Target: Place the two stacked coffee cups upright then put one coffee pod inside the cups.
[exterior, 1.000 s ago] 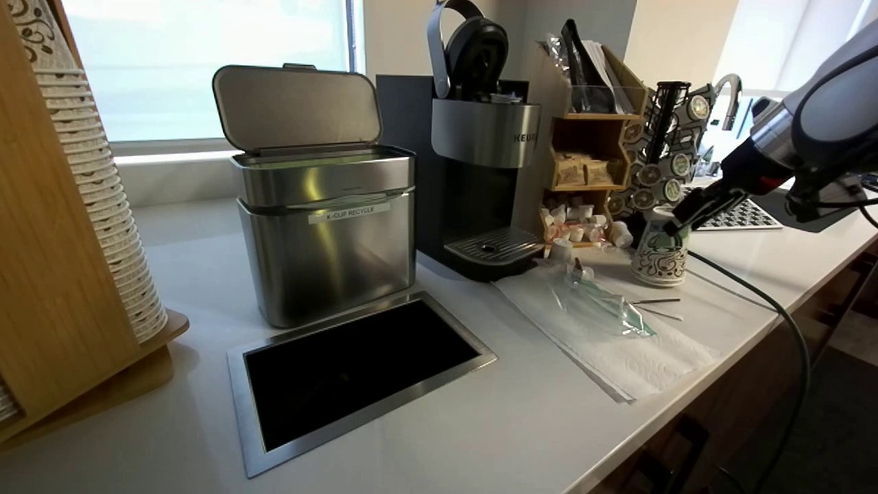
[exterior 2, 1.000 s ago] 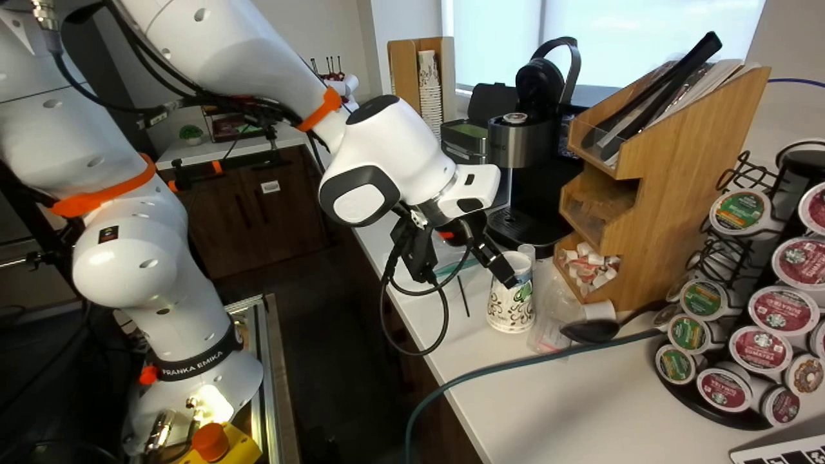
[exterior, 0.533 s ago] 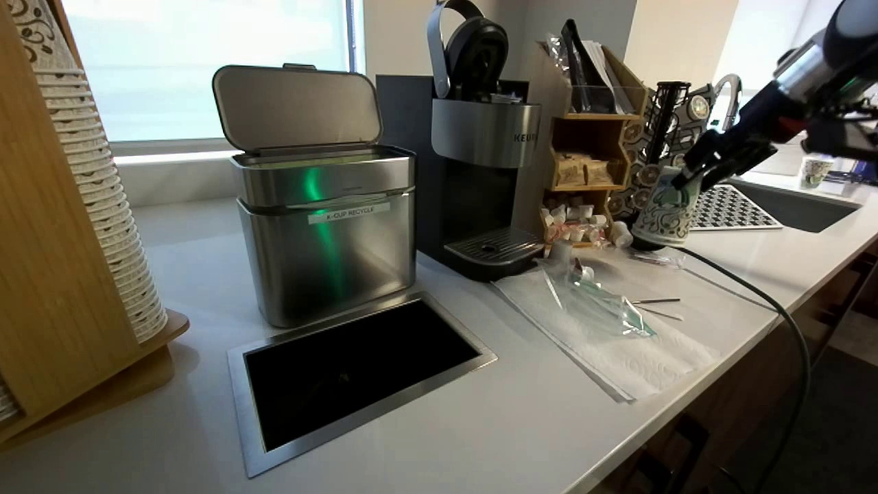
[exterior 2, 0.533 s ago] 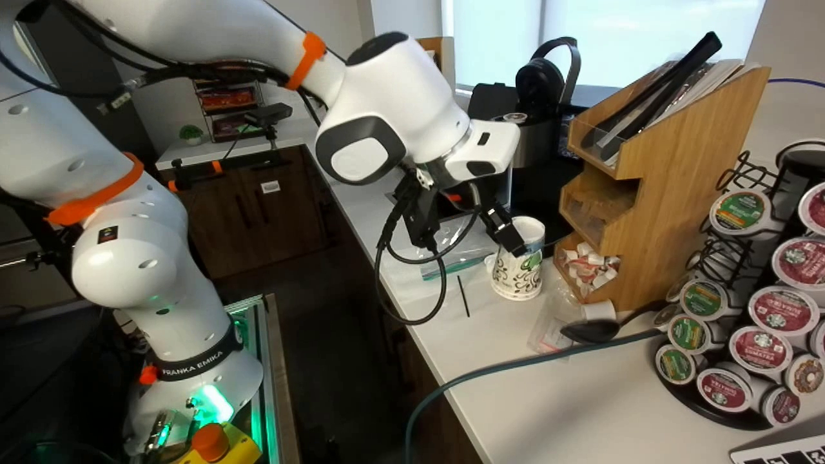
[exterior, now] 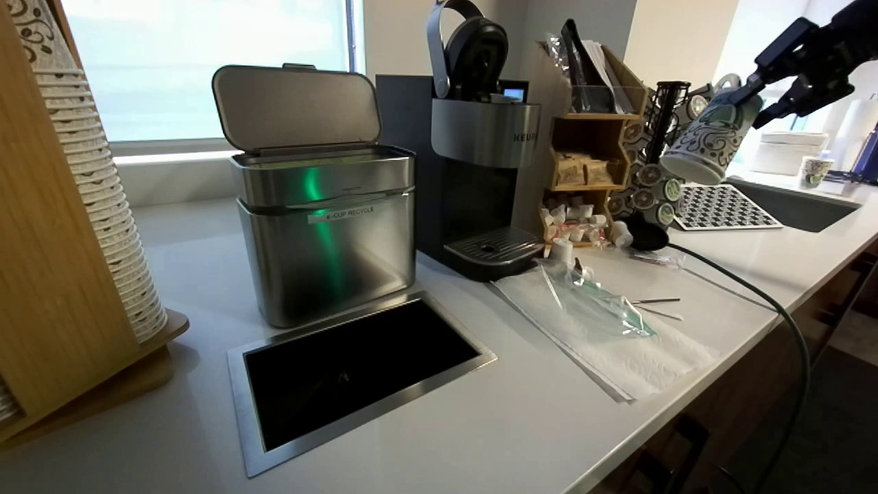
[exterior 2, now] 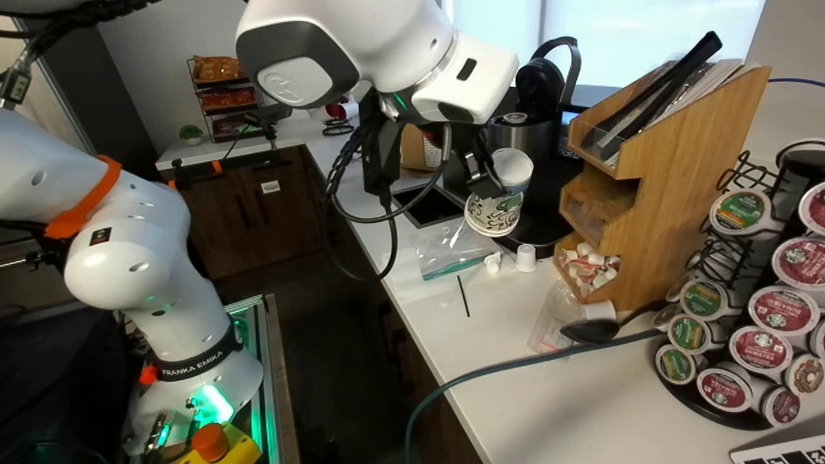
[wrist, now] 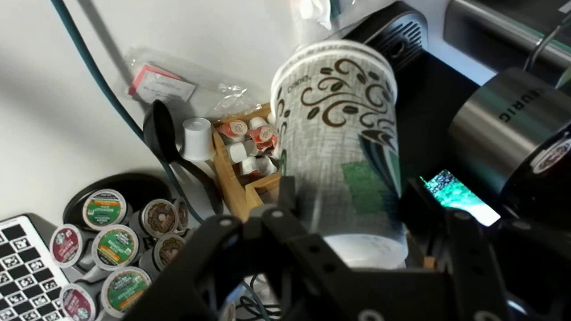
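The black fingers (exterior 2: 486, 185) squeeze the two stacked coffee cups (wrist: 341, 142) from both sides, only as far apart as the cups are wide. Two rims show close together, so one cup sits snug inside the other. The cups are bottom up and tilted: the small end is by the fingers, and the wide mouth points down. They hang well above the counter (exterior 2: 548, 406).

I think they are held near the small end so the wide end is free to swing around. Being up high should keep the rims from bumping when they get flipped. The tilt looks like part of that flip, and the cups are not upright yet. A hard squeeze could dent the paper.

Farther out, a small white pod (exterior 2: 526, 258) stands near the Keurig coffee machine (exterior: 483, 134). Another white pod (wrist: 197, 139) is just beside the black spoon (wrist: 158, 129). More coffee pods (exterior 2: 770, 348) sit on a rack (exterior: 663, 130), lids facing out, maybe so people can choose. I can't tell which one is meant to go in. It must wait anyway, because a pod would fall out of upside-down cups.
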